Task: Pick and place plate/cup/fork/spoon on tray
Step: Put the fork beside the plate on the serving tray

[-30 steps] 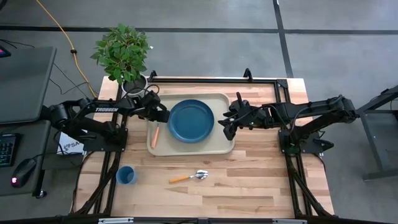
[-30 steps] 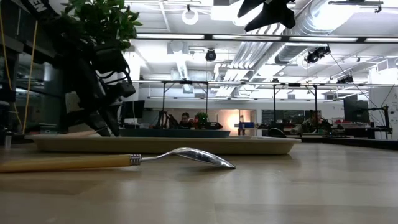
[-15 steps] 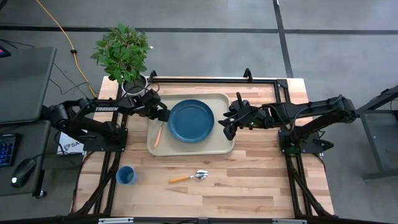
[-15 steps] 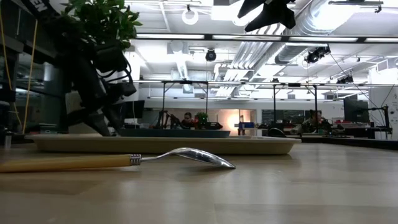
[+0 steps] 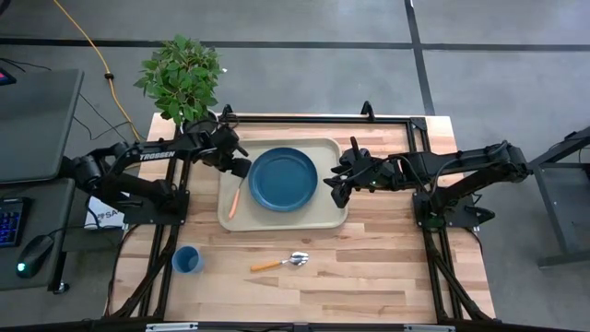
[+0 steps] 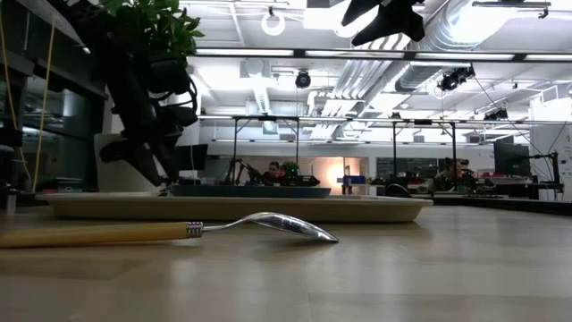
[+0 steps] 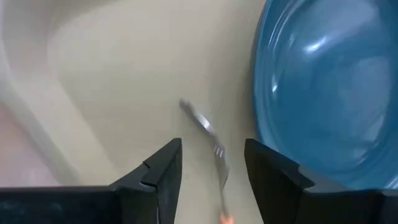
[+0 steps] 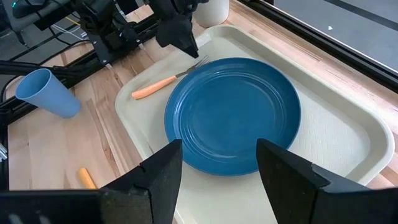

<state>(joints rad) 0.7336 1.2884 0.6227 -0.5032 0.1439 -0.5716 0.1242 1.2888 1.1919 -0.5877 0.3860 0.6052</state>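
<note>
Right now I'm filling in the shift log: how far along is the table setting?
Done: plate and fork lie on the tray. In hand: nothing; the left gripper hangs above the fork, jaws open. Left: spoon and cup sit on the table; right gripper waits open.

Left wrist view is blurring throughout: the fork (image 7: 208,134) is showing only as a smeared streak w/ its handle running off the frame edge, and the plate (image 7: 329,93) is getting cut by the edge on the far side. Right wrist view is clipping the spoon (image 8: 87,178) to a stub of orange handle. Low view is hiding most of the plate (image 6: 250,190) behind the tray (image 6: 241,207) rim; the cup isn't showing there; people in the background are too small to tell.
</note>
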